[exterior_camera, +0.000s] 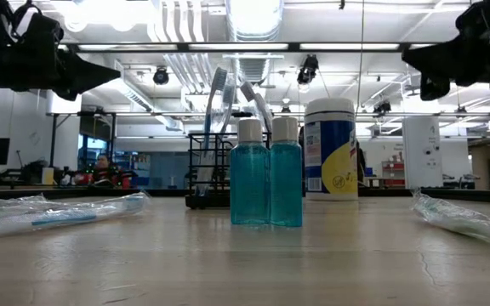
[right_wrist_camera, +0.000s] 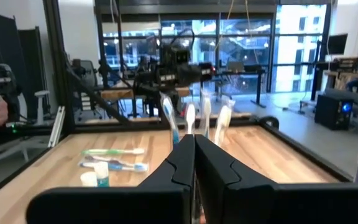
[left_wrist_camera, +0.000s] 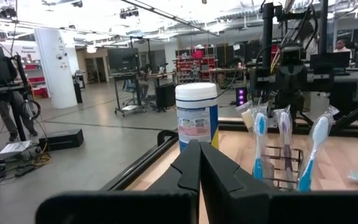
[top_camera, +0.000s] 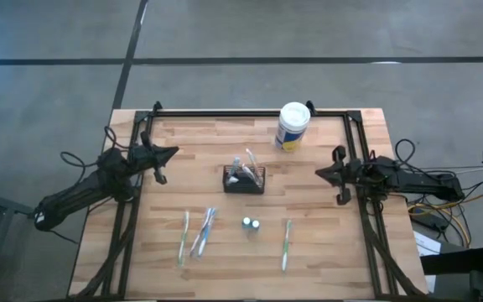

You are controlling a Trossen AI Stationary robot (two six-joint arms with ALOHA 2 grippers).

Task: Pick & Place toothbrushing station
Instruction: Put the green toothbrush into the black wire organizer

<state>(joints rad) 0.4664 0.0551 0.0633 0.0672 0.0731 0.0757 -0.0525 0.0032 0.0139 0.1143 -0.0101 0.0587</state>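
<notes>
The toothbrushing station, a small black mesh caddy (top_camera: 243, 179), stands on its base at the middle of the wooden table, with several packaged toothbrushes (left_wrist_camera: 258, 134) upright in it. My left gripper (top_camera: 173, 153) hovers level at the table's left side, shut and empty, pointing toward the caddy (left_wrist_camera: 284, 167). My right gripper (top_camera: 319, 174) hovers level at the right side, also shut and empty, and points at the caddy from the opposite side. In the right wrist view its shut fingers (right_wrist_camera: 194, 140) cover most of the caddy; only the brushes (right_wrist_camera: 191, 118) show above them.
A white canister (top_camera: 293, 126) with a yellow-blue label stands at the far edge. Two small blue bottles (top_camera: 251, 224) stand near the front, with wrapped toothbrushes lying left (top_camera: 198, 235) and right (top_camera: 286, 244) of them. A black frame (top_camera: 225, 113) rims the table.
</notes>
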